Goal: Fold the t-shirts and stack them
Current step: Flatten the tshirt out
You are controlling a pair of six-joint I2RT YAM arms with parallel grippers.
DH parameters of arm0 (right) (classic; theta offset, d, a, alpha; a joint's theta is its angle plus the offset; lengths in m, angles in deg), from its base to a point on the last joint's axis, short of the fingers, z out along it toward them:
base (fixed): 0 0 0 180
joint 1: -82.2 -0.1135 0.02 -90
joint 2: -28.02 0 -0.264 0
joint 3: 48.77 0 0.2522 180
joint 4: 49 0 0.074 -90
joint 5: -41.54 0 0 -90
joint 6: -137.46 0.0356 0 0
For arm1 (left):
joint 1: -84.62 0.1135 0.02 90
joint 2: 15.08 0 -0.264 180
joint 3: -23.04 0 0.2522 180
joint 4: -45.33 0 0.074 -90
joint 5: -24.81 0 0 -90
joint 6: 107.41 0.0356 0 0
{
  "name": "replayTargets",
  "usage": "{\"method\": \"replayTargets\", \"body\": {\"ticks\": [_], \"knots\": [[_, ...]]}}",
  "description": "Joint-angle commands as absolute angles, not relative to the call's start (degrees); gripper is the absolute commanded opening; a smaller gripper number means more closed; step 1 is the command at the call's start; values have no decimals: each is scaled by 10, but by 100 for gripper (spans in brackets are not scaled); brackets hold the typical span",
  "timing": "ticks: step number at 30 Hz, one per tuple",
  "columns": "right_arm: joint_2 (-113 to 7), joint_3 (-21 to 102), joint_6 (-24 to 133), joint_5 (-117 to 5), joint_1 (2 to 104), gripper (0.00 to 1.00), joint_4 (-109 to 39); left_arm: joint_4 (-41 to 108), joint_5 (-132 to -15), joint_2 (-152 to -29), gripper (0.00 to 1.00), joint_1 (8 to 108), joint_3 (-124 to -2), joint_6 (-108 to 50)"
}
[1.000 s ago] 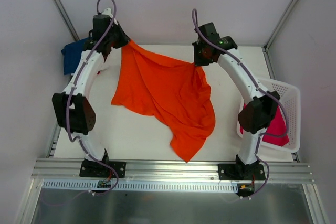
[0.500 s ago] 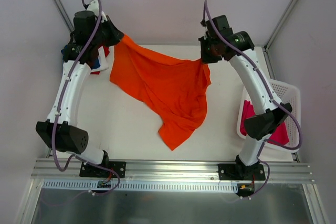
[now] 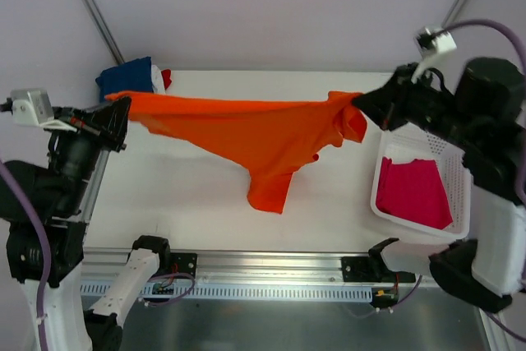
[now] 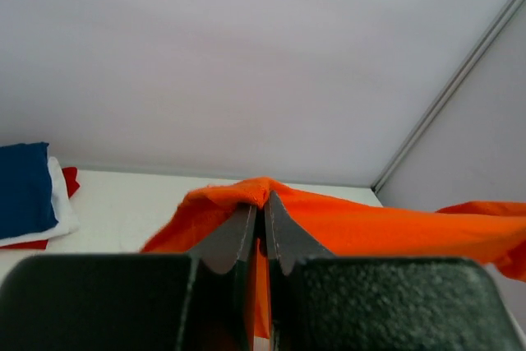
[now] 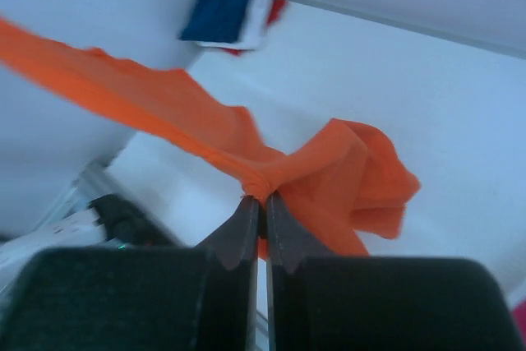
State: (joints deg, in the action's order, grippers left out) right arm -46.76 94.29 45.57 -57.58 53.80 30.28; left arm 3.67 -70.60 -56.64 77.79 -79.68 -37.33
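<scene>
Top cam sat high above and behind the arms, looking down and forward over the whole desk [image 3: 189, 195], arm bases along the bottom edge. The left wrist cam rode right behind the left gripper [image 4: 261, 199], super close, facing nearly level toward the back wall. The right wrist cam was just as tight behind the right gripper [image 5: 263, 201], but angled down across the desk toward the far-left corner. All three views shared the orange t-shirt [image 3: 246, 129] and the folded stack of t-shirts [image 3: 131, 78] in that corner. Only the top one took in both grippers.
</scene>
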Motion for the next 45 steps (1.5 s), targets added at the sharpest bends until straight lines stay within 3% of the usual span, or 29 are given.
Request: {"method": "replayTargets", "body": {"ticks": [1, 6, 12, 17, 20, 23, 27, 31, 38, 45], "knots": [[-381, 853, 497, -752, 519, 0, 221, -1, -674, -539, 0, 773, -735, -389], [-289, 749, 547, -894, 502, 0, 104, -55, -747, -481, 0, 774, -732, -439], [-254, 765, 657, -937, 502, 0, 41, -97, -774, -447, 0, 760, -813, -457], [-285, 827, 683, -911, 502, 0, 61, -104, -771, -458, 0, 760, -875, -473], [-317, 871, 654, -833, 502, 1, 133, -104, -775, -458, 0, 761, -906, -465], [-325, 838, 626, -791, 502, 1, 122, -104, -764, -459, 0, 760, -910, -435], [-367, 804, 605, -732, 502, 0, 152, -104, -702, -467, 0, 760, -828, -426], [-392, 688, 592, -661, 502, 1, 136, -102, -660, -479, 0, 760, -742, -456], [-454, 554, 564, -443, 503, 0, 119, -43, -520, -501, 0, 760, -577, -493], [-560, 532, 561, -398, 505, 0, 97, 33, -443, -570, 0, 760, -502, -502]]}}
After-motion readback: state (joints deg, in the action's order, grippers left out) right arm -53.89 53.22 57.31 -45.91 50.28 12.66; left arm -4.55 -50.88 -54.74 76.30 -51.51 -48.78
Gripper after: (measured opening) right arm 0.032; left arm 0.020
